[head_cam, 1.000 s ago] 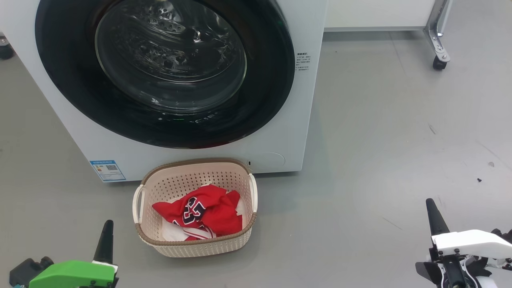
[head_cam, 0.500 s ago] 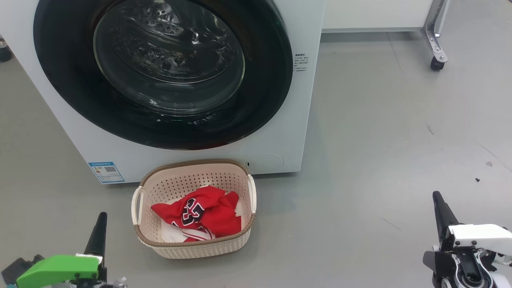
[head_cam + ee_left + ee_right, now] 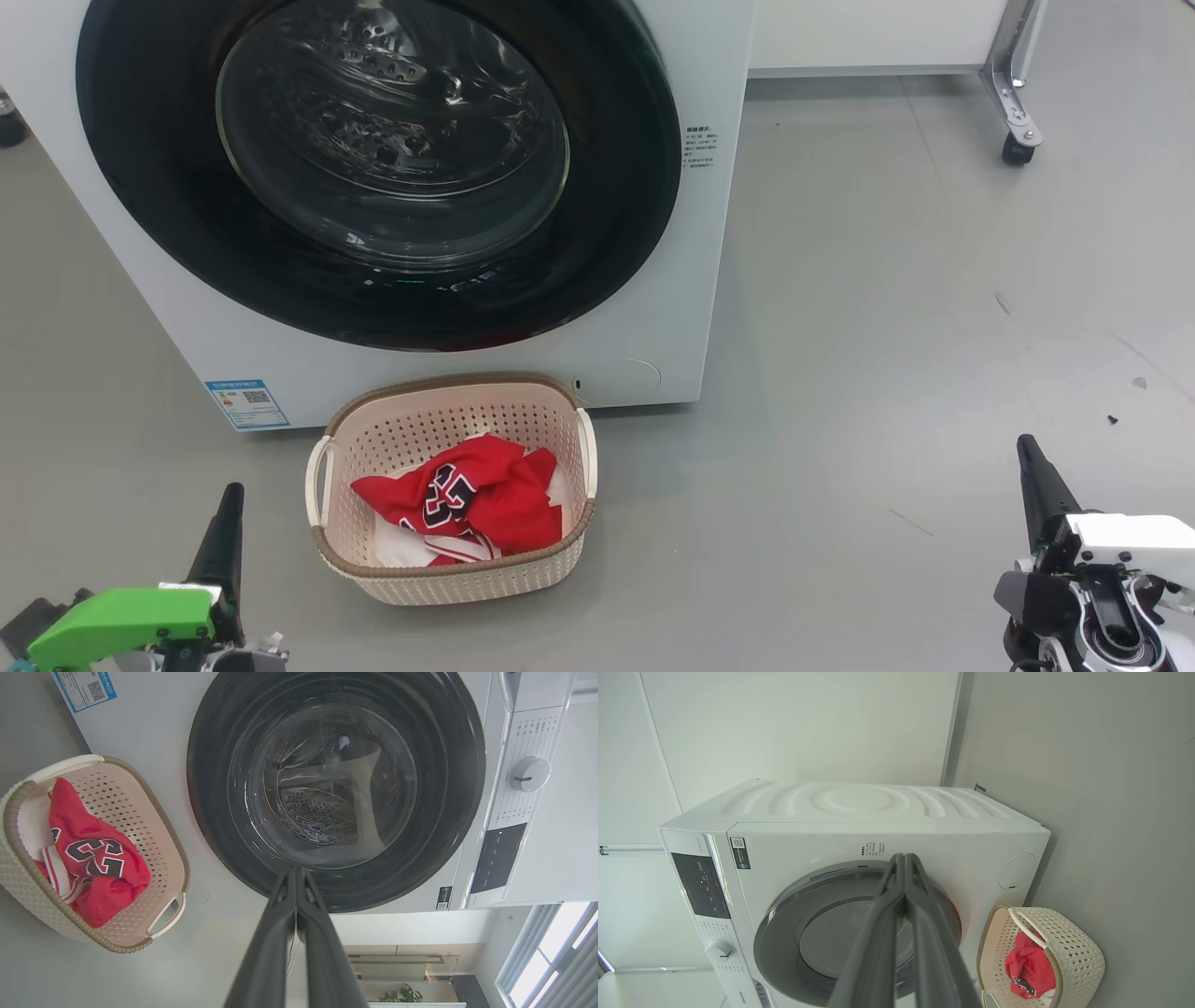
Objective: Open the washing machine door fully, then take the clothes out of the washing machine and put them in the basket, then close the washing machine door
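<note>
Looks finished: door (image 3: 373, 168) shut, clothes (image 3: 485, 499) in basket (image 3: 448, 581) just near of washer (image 3: 709, 233), left fingers (image 3: 219, 551) and right fingers (image 3: 1041, 485) pressed together, empty.

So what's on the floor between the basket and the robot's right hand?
Nothing but bare grey floor, with one faint scuff mark. The head view shows that stretch from the basket to the right hand.
</note>
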Controlling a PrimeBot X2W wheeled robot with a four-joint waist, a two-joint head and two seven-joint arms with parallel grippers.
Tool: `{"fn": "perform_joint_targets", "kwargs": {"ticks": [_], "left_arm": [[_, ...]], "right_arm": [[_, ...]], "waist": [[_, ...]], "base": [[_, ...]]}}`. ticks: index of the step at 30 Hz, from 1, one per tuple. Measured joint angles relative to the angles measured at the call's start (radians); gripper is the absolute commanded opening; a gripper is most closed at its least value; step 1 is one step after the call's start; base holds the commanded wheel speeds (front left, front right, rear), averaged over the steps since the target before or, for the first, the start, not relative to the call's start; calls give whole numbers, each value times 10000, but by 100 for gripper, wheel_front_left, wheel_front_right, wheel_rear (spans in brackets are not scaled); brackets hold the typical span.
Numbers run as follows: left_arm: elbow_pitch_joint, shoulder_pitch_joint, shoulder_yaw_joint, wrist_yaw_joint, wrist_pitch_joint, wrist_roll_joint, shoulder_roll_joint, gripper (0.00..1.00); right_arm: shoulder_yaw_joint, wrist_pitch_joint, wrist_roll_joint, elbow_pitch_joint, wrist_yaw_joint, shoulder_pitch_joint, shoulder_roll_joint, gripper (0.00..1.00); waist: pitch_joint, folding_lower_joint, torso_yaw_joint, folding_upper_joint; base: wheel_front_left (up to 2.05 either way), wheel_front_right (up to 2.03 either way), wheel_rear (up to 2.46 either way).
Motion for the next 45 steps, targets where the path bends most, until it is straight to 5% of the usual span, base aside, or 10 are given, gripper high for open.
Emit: {"fn": "perform_joint_targets", "kwargs": {"ticks": [45], "left_arm": [[148,-18,42,-2,27,0,0,0]], "right_arm": [[-48,54,0,138,38,-102,4,0]], "waist": [[-7,0,0,0]], "base": [[0,0,0]]}}
